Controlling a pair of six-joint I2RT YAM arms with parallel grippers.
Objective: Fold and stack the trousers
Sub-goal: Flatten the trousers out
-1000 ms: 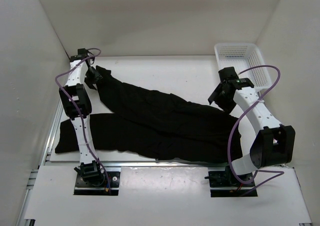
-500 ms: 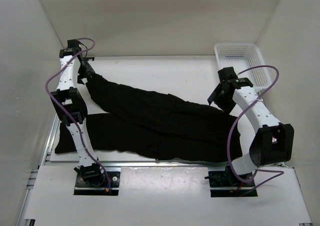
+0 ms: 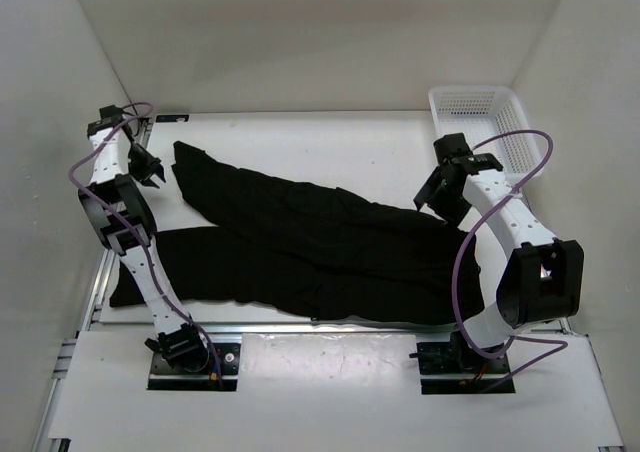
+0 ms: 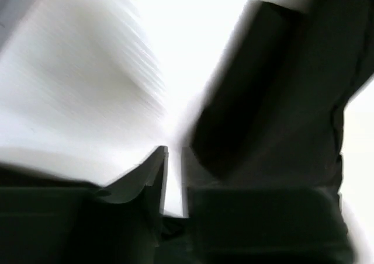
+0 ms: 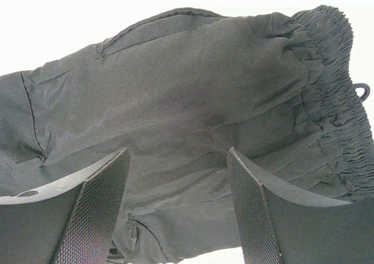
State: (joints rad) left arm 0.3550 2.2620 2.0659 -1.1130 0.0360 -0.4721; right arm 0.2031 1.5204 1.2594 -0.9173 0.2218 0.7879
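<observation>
The black trousers [image 3: 320,242] lie spread on the white table, waistband at the right and two legs running left. One leg ends at the far left, the other at the near left. My left gripper [image 3: 150,169] hovers just left of the far leg's end, apart from it. In the blurred left wrist view its jaws [image 4: 174,150] stand a narrow gap apart with nothing between them, and the dark cloth [image 4: 274,100] lies to the right. My right gripper [image 3: 432,200] is open and empty above the waist part [image 5: 193,89], fingers [image 5: 99,205] clear of the cloth.
A white mesh basket [image 3: 480,107] stands at the back right corner. White walls close in the table on the left, back and right. The table's near edge runs just below the trousers.
My left gripper has let go of the far leg's end and swung left toward the wall. The leg now lies flat on the table. The right arm has hardly moved.
</observation>
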